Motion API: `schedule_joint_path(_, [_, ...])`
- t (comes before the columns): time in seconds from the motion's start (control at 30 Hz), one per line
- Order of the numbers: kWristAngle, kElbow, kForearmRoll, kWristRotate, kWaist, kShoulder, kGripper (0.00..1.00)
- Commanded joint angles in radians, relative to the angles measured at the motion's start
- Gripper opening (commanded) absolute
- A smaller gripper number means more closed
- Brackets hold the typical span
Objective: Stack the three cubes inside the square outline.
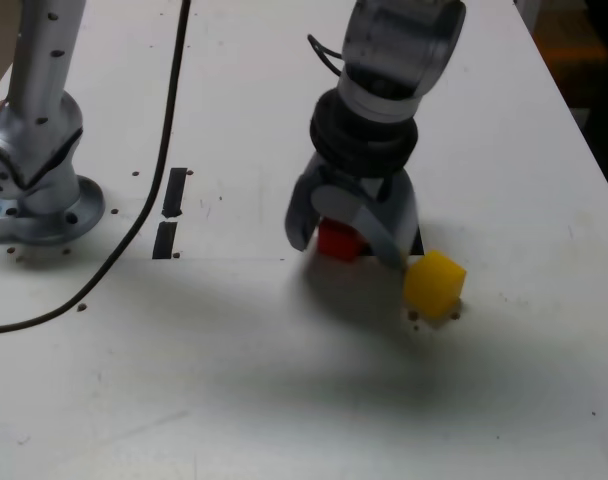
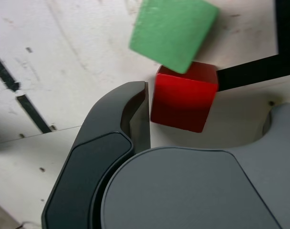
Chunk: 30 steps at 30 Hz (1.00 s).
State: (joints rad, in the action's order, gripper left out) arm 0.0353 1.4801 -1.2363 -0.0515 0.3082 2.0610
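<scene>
We see the gripper (image 1: 350, 252) with its jaws spread, the red cube (image 2: 182, 104) between them and daylight beside it, so we judge nothing is gripped. The red cube sits at the black tape of the square outline (image 2: 259, 69), whose full shape is hidden from us. The cubes look light; whether they are stiff foam or something harder we cannot tell. Their plain flat faces should suit a square, gentle pinch low on two opposite sides, since a skewed hold could twist one. The green cube (image 2: 173, 31) overlaps the red one in the wrist view; we cannot tell whether it rests on it or stands beside it, and closing carelessly could knock it. The yellow cube (image 1: 436, 284) lies just to the near right of the jaws in the exterior view, close enough for a finger to nudge. The dark cable (image 1: 162, 160) runs well off to the left, out of the way.
</scene>
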Motion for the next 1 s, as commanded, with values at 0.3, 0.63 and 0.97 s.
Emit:
schedule_joint_path(0.3, [-0.023,-0.017,0.023,-0.001,0.0,-0.003,0.29])
schedule_joint_path(0.63, [-0.007,-0.006,-0.005,0.0,-0.005,-0.007,0.17])
schedule_joint_path(0.97, [0.023,0.164,-0.152,0.029,0.042,-0.07,0.17])
